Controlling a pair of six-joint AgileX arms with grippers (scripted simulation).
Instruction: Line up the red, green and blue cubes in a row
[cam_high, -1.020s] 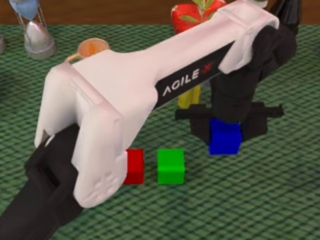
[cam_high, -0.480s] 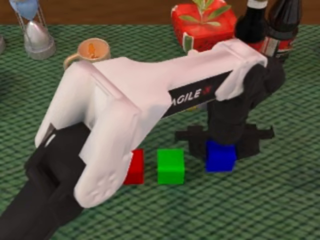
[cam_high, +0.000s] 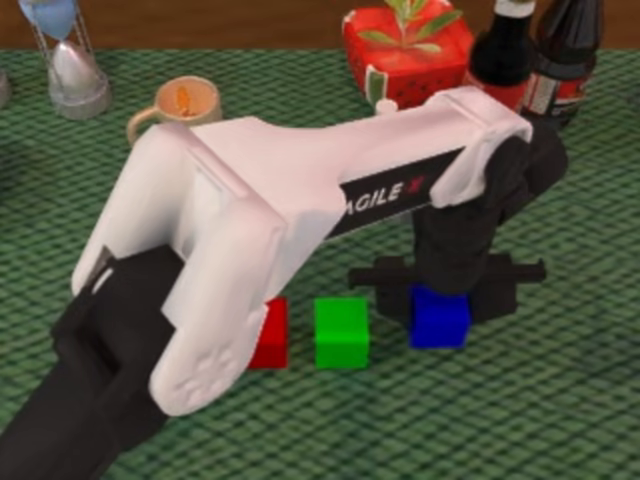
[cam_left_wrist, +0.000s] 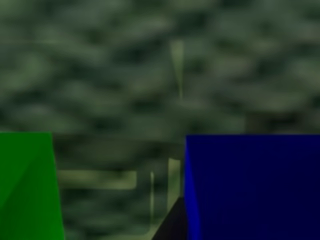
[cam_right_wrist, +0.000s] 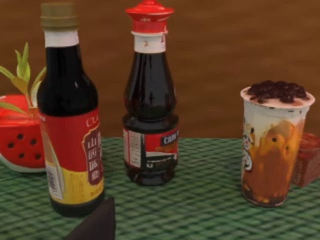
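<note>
Two cubes sit in a row on the green woven worktop (cam_high: 560, 400): the red cube (cam_high: 271, 334), half hidden under the white left arm (cam_high: 300, 210), and the green cube (cam_high: 341, 332) just beside it on its right with a narrow gap; the blue cube (cam_high: 439, 317) is held just above the worktop farther right, a little higher in the top view than the other two. The left claw (cam_high: 441, 305) points straight down over the blue cube, its black fingers on either side of it and its cross-bar spread out to left and right above; it appears closed on the cube. In the left wrist view the blue cube (cam_left_wrist: 252, 187) fills one side with a dark finger (cam_left_wrist: 172, 225) at its edge, and the green cube (cam_left_wrist: 27, 185) shows apart from it across a strip of mat.

At the back of the worktop stand an hourglass (cam_high: 68, 60), a mug (cam_high: 178, 103), a watermelon box (cam_high: 408, 52) with green leaves, and two dark bottles (cam_high: 535, 50).

Only a dark corner of the right claw (cam_right_wrist: 95, 224) shows in its own wrist view, so I cannot tell its state; that camera faces the two bottles (cam_right_wrist: 150, 100), the watermelon box (cam_right_wrist: 19, 142) and a bubble tea cup (cam_right_wrist: 272, 145).
</note>
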